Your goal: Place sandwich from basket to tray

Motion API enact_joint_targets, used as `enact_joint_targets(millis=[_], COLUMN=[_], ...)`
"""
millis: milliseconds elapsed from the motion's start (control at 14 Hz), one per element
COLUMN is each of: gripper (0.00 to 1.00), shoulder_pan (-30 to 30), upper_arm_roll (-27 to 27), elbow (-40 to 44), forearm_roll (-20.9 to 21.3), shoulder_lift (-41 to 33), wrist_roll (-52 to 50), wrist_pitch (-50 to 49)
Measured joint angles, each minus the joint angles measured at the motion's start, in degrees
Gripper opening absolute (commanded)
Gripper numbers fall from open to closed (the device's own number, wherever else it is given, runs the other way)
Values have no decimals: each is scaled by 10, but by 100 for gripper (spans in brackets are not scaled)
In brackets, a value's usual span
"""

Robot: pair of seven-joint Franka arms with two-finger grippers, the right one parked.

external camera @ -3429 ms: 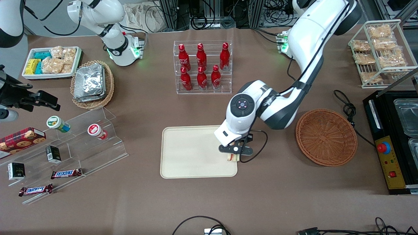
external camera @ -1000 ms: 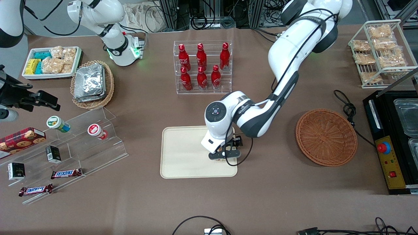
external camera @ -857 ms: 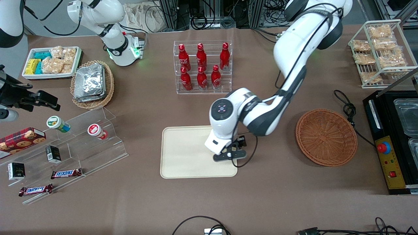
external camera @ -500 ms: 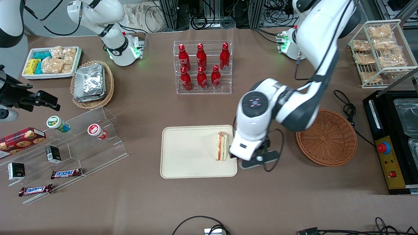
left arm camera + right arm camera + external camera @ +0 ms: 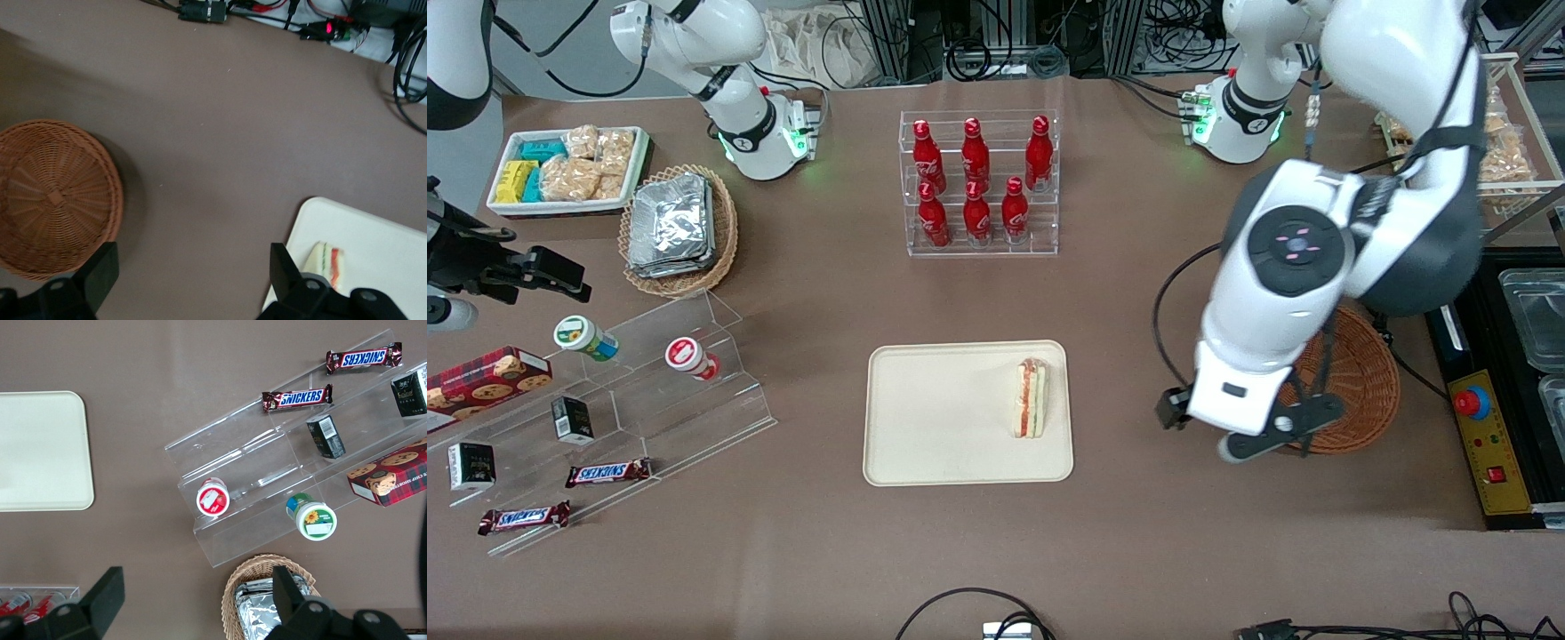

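Sandwich point(image 5: 1030, 398): lies on the tray, close to the tray edge that faces the working arm's end of the tabletop; its red and green filling stripes face up in the front view. Nothing touches it. The left wrist view shows one end of it point(image 5: 325, 260).

Tray point(image 5: 951, 418): cream, flat on the brown tabletop point(image 5: 1120, 533), in the middle and nearer to the front camera than the bottle rack. Apart from the sandwich its surface is bare. One rounded corner shows in the left wrist view point(image 5: 373, 240).

Basket point(image 5: 1360, 391): reddish-brown wicker, toward the working arm's end of the tabletop, well apart from the tray. The left wrist view point(image 5: 53, 197) shows its inside with nothing in it.

Gripper point(image 5: 1249, 437): hangs above the tabletop, over the basket's rim on the side toward the tray, between basket and tray. In the left wrist view point(image 5: 190, 277) the jaws stand spread wide, holding nothing, with bare tabletop showing in the gap.

Bottle rack point(image 5: 980, 182): clear stand with red bottles, farther from the front camera than the tray.

Display steps point(image 5: 649, 391): clear tiers with small cups and candy bars, toward the parked arm's end.
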Motion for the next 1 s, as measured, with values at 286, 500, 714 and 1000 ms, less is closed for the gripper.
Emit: enact_joint_targets(millis=[286, 500, 714, 1000], gripper=[100, 100, 100, 100], shoulder_pan=[57, 84, 103, 95], upper_arm_roll=[0, 1, 12, 108], elbow=[0, -16, -51, -130], forearm_roll=[-45, -66, -90, -150], shoulder_lift=[-41, -64, -96, -177], wrist_roll=[94, 137, 193, 305], wrist_pitch=[-59, -73, -73, -59])
